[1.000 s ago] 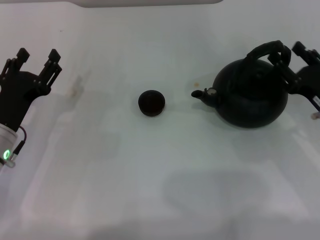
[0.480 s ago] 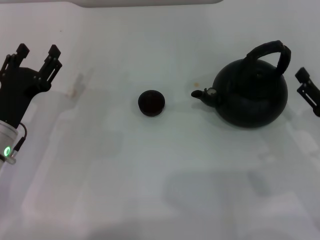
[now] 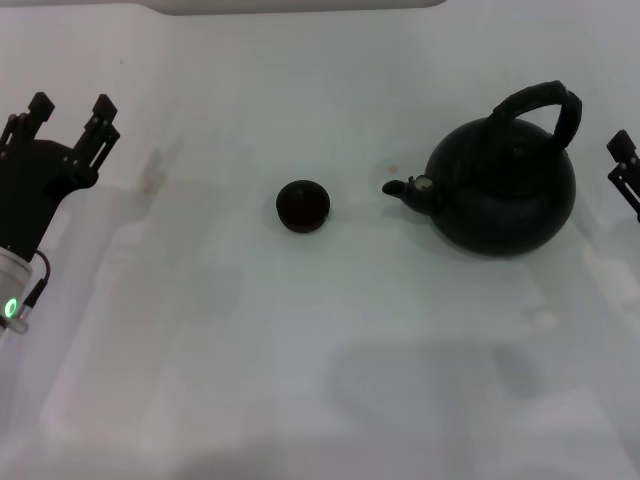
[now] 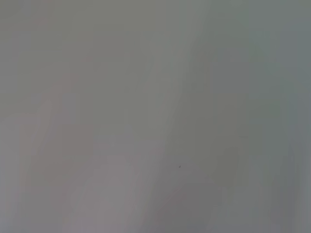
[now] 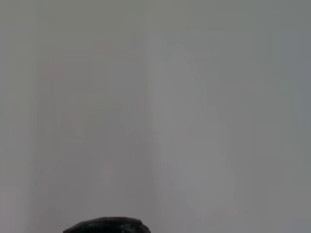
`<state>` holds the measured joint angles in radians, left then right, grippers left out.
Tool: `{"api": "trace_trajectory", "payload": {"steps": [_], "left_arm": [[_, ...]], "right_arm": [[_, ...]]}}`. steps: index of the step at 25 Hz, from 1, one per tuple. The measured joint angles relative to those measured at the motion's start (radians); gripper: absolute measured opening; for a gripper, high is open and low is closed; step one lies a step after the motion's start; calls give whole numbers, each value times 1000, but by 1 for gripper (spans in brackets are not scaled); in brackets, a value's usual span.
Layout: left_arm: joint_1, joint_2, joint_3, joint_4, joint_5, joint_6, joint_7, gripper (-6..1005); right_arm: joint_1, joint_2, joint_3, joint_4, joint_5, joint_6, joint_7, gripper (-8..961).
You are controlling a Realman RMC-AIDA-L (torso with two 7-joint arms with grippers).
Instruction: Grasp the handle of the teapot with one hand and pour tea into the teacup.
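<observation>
In the head view the round matte-black teapot (image 3: 505, 195) stands on the white table at the right. Its spout (image 3: 402, 188) points left toward the tiny black teacup (image 3: 302, 206), a short gap away. The arched handle (image 3: 541, 98) rises free over the pot with nothing touching it. My right gripper (image 3: 626, 172) shows only partly at the right edge, apart from the handle and holding nothing. At the far left my left gripper (image 3: 70, 110) is parked, open and empty. The right wrist view shows a black rounded edge (image 5: 104, 224); I cannot tell which part it is.
The white table (image 3: 320, 350) stretches in front of the cup and the pot. A pale raised edge (image 3: 300, 5) runs along the far side. The left wrist view shows only bare pale surface.
My right gripper has drawn back to the right, away from the teapot handle, to the frame's edge. The teapot and teacup have stayed put. The left gripper has barely shifted.
</observation>
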<state>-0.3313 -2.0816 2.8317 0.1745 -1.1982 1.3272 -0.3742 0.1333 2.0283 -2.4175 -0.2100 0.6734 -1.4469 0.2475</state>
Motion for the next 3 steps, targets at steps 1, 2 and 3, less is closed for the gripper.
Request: {"api": "trace_trajectory", "payload": {"steps": [1,2,3], "left_arm": [[0,0,0,0,0,0,0,805],[0,0,0,0,0,0,0,805],[0,0,0,0,1,0,0,805]], "right_arm": [[0,0,-1,0,0,3,0,874],[0,0,-1,0,0,5,0,874],[0,0,-1,0,0,9,0,874]]}}
